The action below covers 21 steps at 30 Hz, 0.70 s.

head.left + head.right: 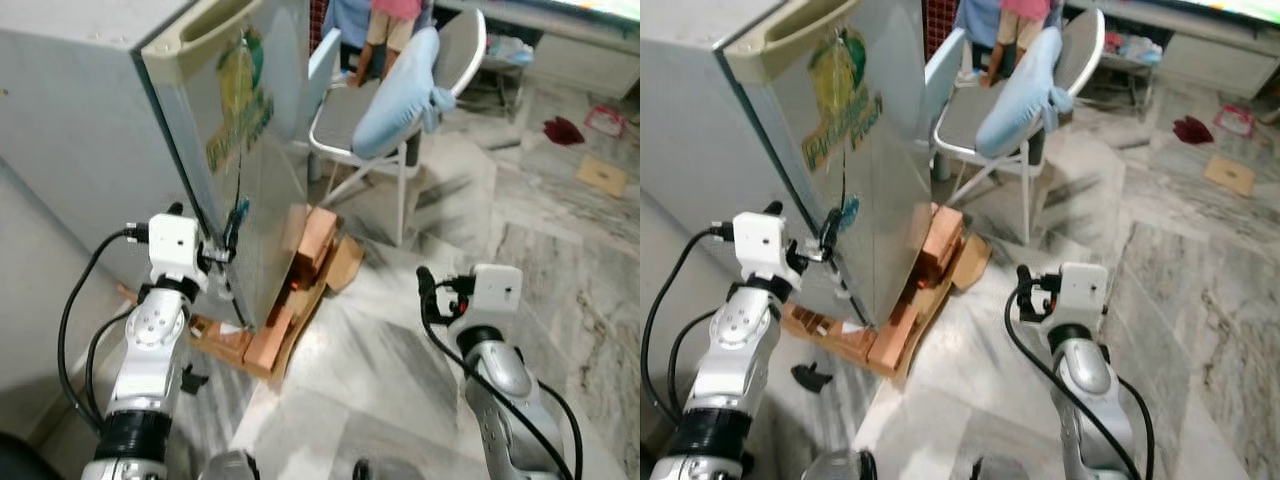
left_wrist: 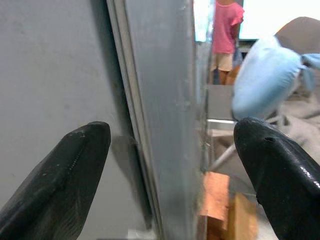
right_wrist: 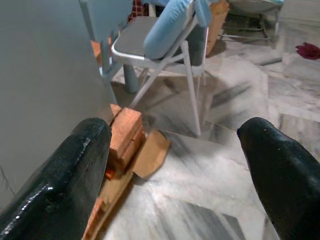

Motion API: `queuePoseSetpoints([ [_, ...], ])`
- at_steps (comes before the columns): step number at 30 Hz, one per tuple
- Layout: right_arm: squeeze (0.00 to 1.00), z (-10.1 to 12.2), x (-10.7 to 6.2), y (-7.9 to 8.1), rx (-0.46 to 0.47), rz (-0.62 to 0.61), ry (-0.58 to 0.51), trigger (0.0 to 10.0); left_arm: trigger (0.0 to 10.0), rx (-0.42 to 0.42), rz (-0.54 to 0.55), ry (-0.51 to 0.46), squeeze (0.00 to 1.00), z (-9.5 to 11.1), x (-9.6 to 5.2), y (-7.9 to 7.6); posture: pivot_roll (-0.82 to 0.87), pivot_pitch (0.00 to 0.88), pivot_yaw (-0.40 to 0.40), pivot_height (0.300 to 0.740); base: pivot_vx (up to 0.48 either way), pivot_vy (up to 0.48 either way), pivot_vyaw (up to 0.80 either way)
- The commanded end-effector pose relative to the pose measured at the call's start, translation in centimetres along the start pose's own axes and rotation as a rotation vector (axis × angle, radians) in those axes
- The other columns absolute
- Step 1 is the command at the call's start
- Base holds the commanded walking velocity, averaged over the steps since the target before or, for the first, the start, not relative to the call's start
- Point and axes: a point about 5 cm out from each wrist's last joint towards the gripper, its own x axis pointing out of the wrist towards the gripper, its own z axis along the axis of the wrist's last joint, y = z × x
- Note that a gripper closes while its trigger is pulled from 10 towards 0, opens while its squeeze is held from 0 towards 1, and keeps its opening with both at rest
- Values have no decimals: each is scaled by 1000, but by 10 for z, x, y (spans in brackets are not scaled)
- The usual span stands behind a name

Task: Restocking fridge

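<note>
A small grey fridge (image 1: pixel 90 150) stands on bricks, its door (image 1: pixel 255 150) shut and marked with a green logo. My left gripper (image 1: pixel 228 240) is raised at the door's vertical edge on the side facing me. In the left wrist view it (image 2: pixel 172 132) is open, one finger on each side of the seam (image 2: pixel 132 125) between door and body, with nothing held. My right gripper (image 3: pixel 175 130) is open and empty above the marble floor, to the right of the fridge; its fingers (image 1: pixel 425 290) point forward over the open floor.
Orange bricks (image 1: pixel 305 250) and cardboard (image 1: pixel 345 262) lie under and beside the fridge. Just behind it stands a white folding chair (image 1: pixel 345 120) carrying a light blue cushion (image 1: pixel 395 95). A person in a pink shirt (image 1: pixel 390 25) stands farther back. Open marble floor (image 1: pixel 560 260) spreads right.
</note>
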Motion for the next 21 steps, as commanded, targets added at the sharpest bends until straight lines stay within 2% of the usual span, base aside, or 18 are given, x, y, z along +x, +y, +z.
queuePoseSetpoints([
  [1, 0, -7, -4, -11, -12, -36, 28, 10000, 10000, -8, -8, -11, 0, 3, 0, -5, -40, 92, -20, 740, 0, 0, 0],
  [5, 0, -7, -4, -10, -12, -36, 29, 10000, 10000, -10, -12, -10, 0, 3, 0, -5, -39, 93, -22, 740, 0, 0, 0],
  [12, 0, -7, -4, -11, -15, -39, 29, 10000, 10000, 19, 57, -22, 0, 10, 19, 9, -49, 100, -21, 740, 0, 0, 0],
  [21, 0, -7, -6, -13, -18, -46, 35, 10000, 10000, 22, 56, -15, 0, 12, 41, 14, -64, 104, -18, 740, 0, 0, 0],
])
